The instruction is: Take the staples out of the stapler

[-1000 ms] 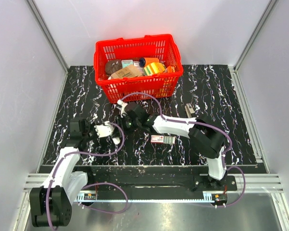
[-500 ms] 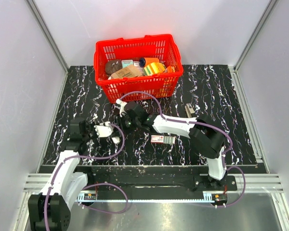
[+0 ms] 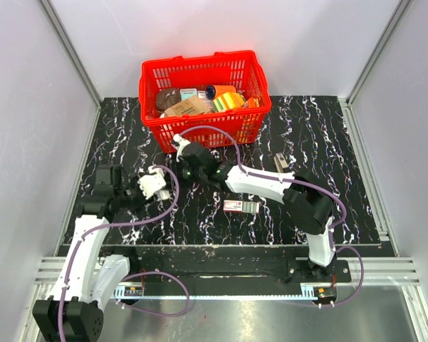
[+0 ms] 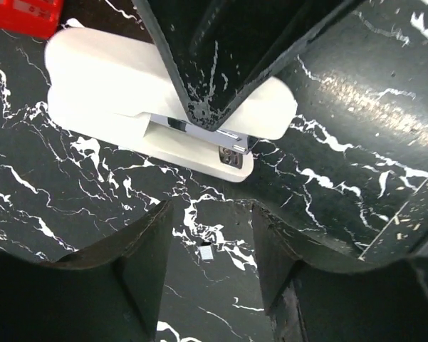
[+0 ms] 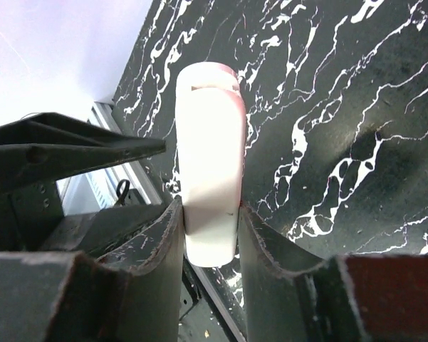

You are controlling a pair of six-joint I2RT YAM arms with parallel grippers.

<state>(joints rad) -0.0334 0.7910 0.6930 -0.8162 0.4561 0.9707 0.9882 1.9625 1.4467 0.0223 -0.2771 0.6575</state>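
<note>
The stapler (image 3: 155, 184) is white with a metal staple channel and lies left of the table's middle. In the right wrist view the stapler (image 5: 208, 164) sits squeezed between my right gripper (image 5: 210, 235), which is shut on it. In the left wrist view the stapler (image 4: 128, 85) lies across the top with the right gripper's dark fingers (image 4: 214, 64) over it. My left gripper (image 4: 210, 249) is open and empty, just short of the stapler's metal front end. From above, the left gripper (image 3: 141, 191) is left of the stapler and the right gripper (image 3: 169, 177) is right of it.
A red basket (image 3: 203, 127) full of assorted items stands behind the stapler. A small flat red-pink and grey oblong (image 3: 241, 206) lies on the marble top right of centre. A small beige-grey object (image 3: 281, 162) lies further right. A tiny white fleck (image 4: 206, 252) lies between the left fingers.
The left arm has swung left and back, with its gripper still at the stapler. The right gripper and the stapler have shifted slightly toward the basket.
</note>
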